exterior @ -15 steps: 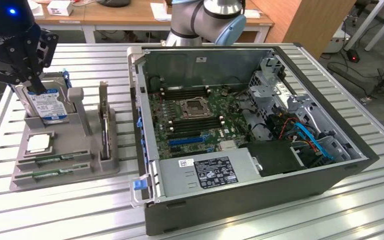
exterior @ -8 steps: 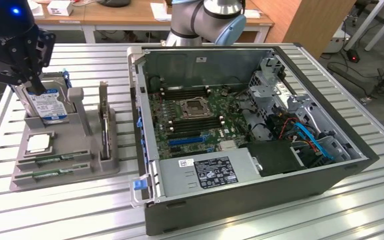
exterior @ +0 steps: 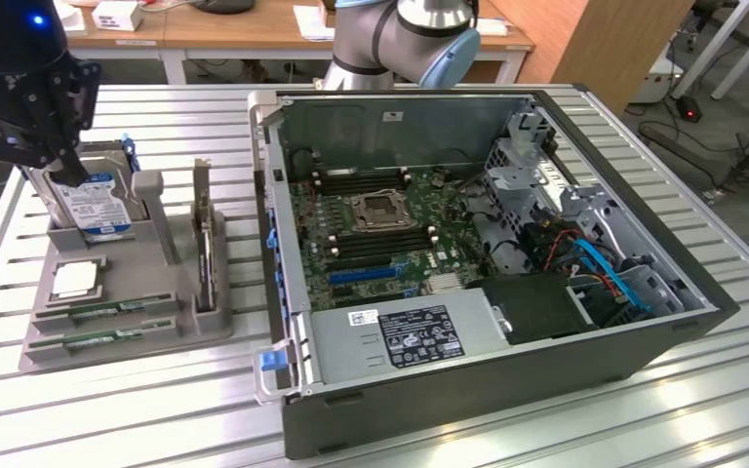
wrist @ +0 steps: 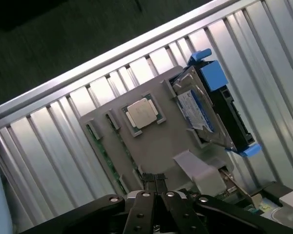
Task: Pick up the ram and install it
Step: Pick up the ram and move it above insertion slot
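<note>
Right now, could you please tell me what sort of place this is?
Probably a robotics lab or workshop bench: an open black desktop computer case sits on a slatted aluminium table beside a grey plastic parts holder, with wooden desks behind.

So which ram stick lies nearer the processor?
The ram stick directly beside the processor; the other stick lies one slot farther out, at the tray edge.
</note>
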Tool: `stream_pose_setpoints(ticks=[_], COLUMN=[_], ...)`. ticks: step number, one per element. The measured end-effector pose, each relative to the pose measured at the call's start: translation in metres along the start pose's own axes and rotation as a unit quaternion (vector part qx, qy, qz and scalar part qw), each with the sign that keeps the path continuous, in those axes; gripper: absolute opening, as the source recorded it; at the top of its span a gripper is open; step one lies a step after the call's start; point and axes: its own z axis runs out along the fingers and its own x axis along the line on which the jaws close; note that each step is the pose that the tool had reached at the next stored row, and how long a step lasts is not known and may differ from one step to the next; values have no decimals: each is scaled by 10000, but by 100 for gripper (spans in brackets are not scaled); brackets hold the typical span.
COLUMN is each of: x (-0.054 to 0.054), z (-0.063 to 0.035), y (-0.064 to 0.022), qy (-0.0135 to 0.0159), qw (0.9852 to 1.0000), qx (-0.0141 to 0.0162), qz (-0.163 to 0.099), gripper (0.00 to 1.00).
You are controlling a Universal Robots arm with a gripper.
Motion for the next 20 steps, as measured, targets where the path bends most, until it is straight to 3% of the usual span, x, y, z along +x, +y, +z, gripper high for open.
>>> stream_pose_setpoints(ticks=[5, 10, 15, 20], x=[0, 0, 0, 0], z=[5, 8, 11, 15], y=[-1, -1, -1, -1], qy=[21, 40, 62, 84], qw=[9990, 9959, 9907, 9835], qx=[-10, -21, -31, -40], qz=[-457, -906, -1360, -1808], gripper=[9, 9, 9, 9])
